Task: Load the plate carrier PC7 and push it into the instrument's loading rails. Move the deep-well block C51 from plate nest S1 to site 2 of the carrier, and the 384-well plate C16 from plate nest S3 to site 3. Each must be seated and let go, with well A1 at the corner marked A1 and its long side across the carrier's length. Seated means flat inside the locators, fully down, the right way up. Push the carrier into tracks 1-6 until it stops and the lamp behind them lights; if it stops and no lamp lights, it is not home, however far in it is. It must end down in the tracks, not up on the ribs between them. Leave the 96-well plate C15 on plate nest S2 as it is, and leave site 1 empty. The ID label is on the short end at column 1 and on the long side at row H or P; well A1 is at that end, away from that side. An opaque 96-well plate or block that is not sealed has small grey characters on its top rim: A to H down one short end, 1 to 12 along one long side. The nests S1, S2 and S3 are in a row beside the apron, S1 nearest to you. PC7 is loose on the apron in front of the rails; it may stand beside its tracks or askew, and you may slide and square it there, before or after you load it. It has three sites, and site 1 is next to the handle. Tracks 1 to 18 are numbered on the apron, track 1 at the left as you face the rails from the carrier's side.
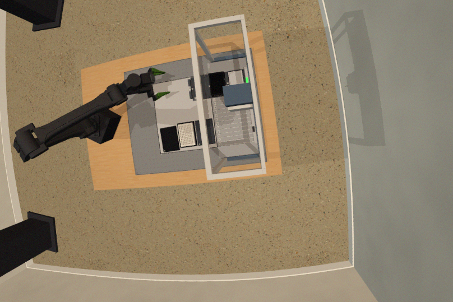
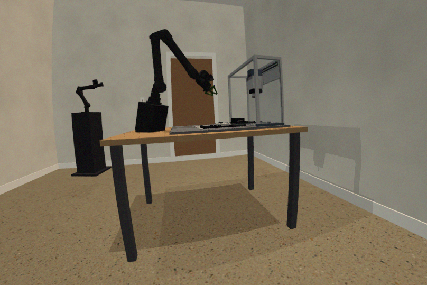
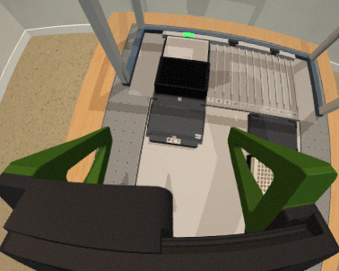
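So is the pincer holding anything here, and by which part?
Nothing is held. The pincer hangs wide open in the air above the apron, its fingers touching nothing.

You have one arm, one gripper (image 3: 170,161), two green fingers spread wide, nothing between them.

Ahead of gripper: one carrier (image 3: 176,121), one green lamp (image 3: 188,34) lit beyond it, one instrument frame (image 1: 195,71).

On carrier you count two loads: one black block (image 3: 181,74), one pale plate (image 3: 185,48) beyond it.

Ahead and right of gripper: two things visible by apron, one dark (image 3: 274,131), one white-welled plate (image 3: 262,174) nearer gripper.

One surface (image 1: 109,167) carries all.
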`<state>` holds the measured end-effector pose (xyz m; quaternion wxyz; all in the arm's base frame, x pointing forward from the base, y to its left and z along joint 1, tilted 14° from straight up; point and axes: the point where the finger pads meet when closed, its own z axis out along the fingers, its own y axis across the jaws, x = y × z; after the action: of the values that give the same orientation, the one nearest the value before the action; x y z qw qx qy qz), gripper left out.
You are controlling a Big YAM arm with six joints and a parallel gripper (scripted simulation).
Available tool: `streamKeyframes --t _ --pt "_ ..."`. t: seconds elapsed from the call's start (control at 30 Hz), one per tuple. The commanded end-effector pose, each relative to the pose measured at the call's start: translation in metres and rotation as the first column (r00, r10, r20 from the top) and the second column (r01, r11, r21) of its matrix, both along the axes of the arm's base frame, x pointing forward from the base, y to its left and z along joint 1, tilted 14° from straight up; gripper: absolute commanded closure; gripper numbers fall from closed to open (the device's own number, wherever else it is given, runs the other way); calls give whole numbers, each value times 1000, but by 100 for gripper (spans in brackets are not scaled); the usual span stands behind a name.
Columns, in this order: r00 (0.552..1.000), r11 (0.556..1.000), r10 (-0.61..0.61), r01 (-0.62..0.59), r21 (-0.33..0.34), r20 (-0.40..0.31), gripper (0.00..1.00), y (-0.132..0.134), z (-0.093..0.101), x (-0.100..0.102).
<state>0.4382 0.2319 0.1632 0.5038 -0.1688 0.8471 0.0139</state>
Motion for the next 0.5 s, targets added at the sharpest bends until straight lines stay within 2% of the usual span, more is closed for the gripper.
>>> streamKeyframes --t 0.0,0.1,0.17,0.2,0.3,0.47 --pt "995 999 32 -32 6 93 0 4 2 0" --pt "985 999 38 -44 29 168 0 2 2 1" --pt "979 999 31 -39 37 199 0 -2 4 11" --pt "970 997 25 -41 62 240 0 7 29 29" --pt "970 997 25 -41 62 241 0 8 30 33" --pt "976 998 29 -40 45 214 0 8 27 50"
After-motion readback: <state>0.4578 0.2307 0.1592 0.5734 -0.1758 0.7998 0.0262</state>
